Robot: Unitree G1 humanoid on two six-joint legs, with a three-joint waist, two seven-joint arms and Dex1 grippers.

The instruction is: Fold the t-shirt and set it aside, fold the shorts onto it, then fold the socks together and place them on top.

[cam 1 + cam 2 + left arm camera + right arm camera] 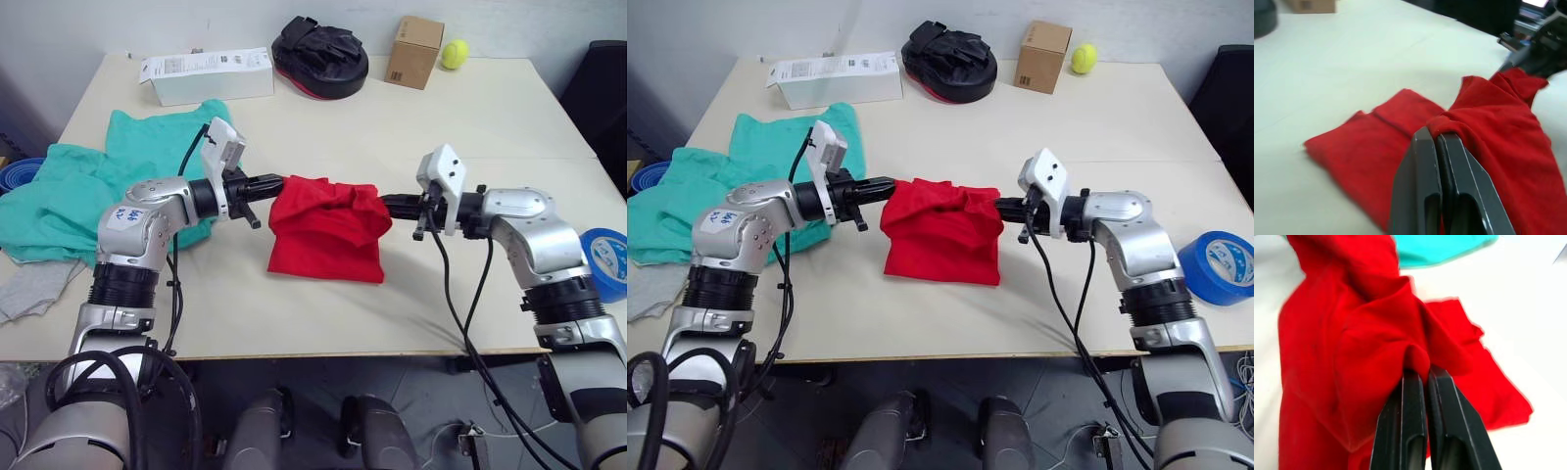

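Observation:
The red t-shirt (325, 230) lies partly folded at the middle of the table, its upper edge lifted between my two grippers. My left gripper (274, 183) is shut on the t-shirt's left corner, and my right gripper (387, 203) is shut on its right corner. In the wrist views, cloth bunches at the fingertips (1437, 139) and at the fingers (1420, 374). The teal-green shorts (69, 186) lie spread at the table's left, behind my left arm. A light grey sock (29, 289) rests at the left front edge.
At the back of the table stand a white box (206, 75), a black padded mitt (320, 56), a brown cardboard box (413, 51) and a yellow-green ball (454, 54). A blue tape roll (607, 262) sits at the right edge.

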